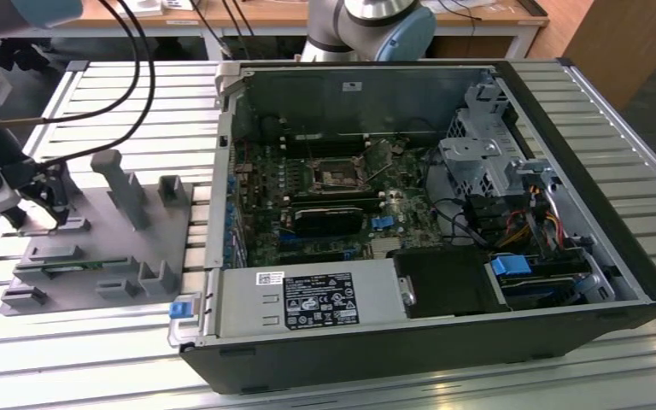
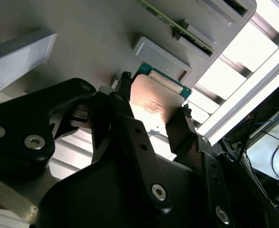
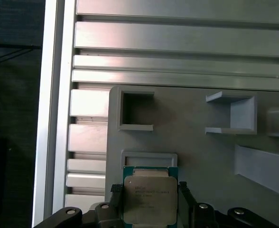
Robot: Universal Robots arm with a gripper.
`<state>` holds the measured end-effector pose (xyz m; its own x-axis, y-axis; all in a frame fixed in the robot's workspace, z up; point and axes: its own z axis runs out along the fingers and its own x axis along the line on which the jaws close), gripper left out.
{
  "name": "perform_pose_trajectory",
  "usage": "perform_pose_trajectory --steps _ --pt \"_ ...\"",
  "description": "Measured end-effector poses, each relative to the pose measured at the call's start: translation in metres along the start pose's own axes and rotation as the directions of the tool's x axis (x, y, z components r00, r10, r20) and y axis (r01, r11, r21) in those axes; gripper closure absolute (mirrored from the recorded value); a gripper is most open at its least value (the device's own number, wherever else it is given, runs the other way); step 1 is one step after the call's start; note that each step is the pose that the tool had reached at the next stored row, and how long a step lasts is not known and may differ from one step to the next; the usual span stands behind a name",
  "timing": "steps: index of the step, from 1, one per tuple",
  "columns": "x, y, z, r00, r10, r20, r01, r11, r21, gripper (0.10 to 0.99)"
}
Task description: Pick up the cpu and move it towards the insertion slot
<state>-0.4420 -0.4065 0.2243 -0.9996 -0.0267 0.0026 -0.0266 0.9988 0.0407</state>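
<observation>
fixture posts (image 1: 123, 188) beside hand (image 1: 45, 205) clasping cpu (image 3: 150, 199), case wall (image 1: 225, 171) before insertion slot (image 1: 336, 175), slot open above

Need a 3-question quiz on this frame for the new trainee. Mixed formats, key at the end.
1. True or false: the cpu already sits in the insertion slot.
2. In the exterior view, where is the end effector? A) over the grey fixture at that view's left; B) inside the computer case; C) above the power supply.
3. In both wrist views, which thing is the end effector closest to?
Key: 1 false; 2 A; 3 the cpu.
</observation>
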Motion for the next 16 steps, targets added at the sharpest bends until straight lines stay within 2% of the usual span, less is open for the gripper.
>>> perform_pose_trajectory --steps 16 --pt "0.0 0.0002 -0.0044 1.0 0.0 0.0 0.0 1.0 0.0 0.545"
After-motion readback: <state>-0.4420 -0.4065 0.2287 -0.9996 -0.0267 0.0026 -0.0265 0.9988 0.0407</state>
